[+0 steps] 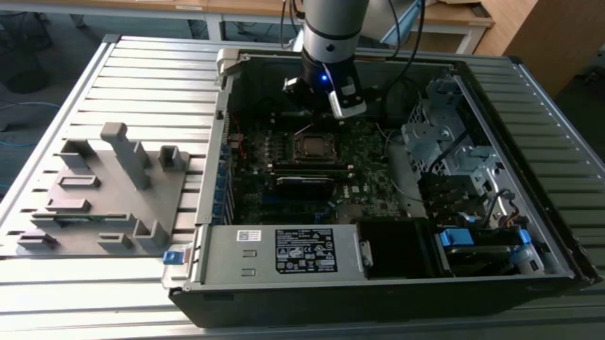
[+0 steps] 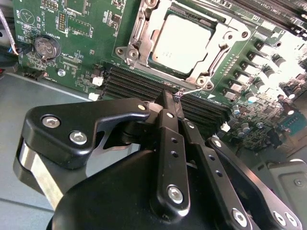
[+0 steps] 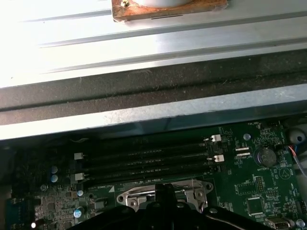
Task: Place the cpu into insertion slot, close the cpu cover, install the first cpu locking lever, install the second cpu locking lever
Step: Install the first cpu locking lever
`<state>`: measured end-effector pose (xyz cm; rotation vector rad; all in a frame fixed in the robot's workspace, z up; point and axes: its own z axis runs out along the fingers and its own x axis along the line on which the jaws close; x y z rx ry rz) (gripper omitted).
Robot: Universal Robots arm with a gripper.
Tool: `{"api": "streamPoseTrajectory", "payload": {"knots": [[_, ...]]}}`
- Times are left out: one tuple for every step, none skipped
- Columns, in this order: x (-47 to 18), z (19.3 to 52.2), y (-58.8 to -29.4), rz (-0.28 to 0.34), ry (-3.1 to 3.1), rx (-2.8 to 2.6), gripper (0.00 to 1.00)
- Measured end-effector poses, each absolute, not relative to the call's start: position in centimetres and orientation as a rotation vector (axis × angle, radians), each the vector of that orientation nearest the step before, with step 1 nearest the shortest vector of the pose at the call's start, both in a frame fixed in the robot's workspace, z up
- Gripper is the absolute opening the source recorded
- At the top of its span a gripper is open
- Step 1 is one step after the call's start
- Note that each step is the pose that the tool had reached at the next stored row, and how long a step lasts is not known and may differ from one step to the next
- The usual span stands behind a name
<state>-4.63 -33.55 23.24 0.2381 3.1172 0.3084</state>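
Fingers of the gripper are closed together and empty, just beside a locking lever. The cpu lies seated within the lowered cpu cover. Latching the lever likely needs a steady, low push.

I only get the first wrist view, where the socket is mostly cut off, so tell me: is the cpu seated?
Observer: Yes, in the second wrist view the cpu lies seated, metal top up.
Operator: And the cover?
Observer: The cpu cover lies down around the chip's edges.
Operator: Where is the end effector?
Observer: The end effector, shut, has its tip near the cover's edge, above the memory slots.
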Motion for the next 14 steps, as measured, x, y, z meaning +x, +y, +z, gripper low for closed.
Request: {"api": "streamPoseTrajectory", "payload": {"knots": [[-4.62,23.18,-33.54,0.308,3.117,0.238,0.10],[-4.62,23.12,-33.53,0.308,3.117,0.238,0.10],[-4.62,23.07,-33.52,0.308,3.117,0.238,0.10],[-4.62,23.03,-33.51,0.308,3.117,0.238,0.10],[-4.62,22.99,-33.49,0.308,3.117,0.238,0.10],[-4.63,22.95,-33.47,0.308,3.117,0.238,0.10],[-4.63,22.92,-33.45,0.308,3.117,0.238,0.10],[-4.63,22.87,-33.42,0.308,3.117,0.238,0.10],[-4.63,22.83,-33.39,0.309,3.117,0.238,0.10],[-4.63,22.78,-33.35,0.309,3.117,0.238,0.10],[-4.63,22.75,-33.30,0.309,3.117,0.238,0.10],[-4.62,22.73,-33.27,0.309,3.117,0.238,0.10],[-4.62,22.72,-33.25,0.309,3.117,0.238,0.10],[-4.62,22.70,-33.23,0.309,3.117,0.238,0.10]]}}
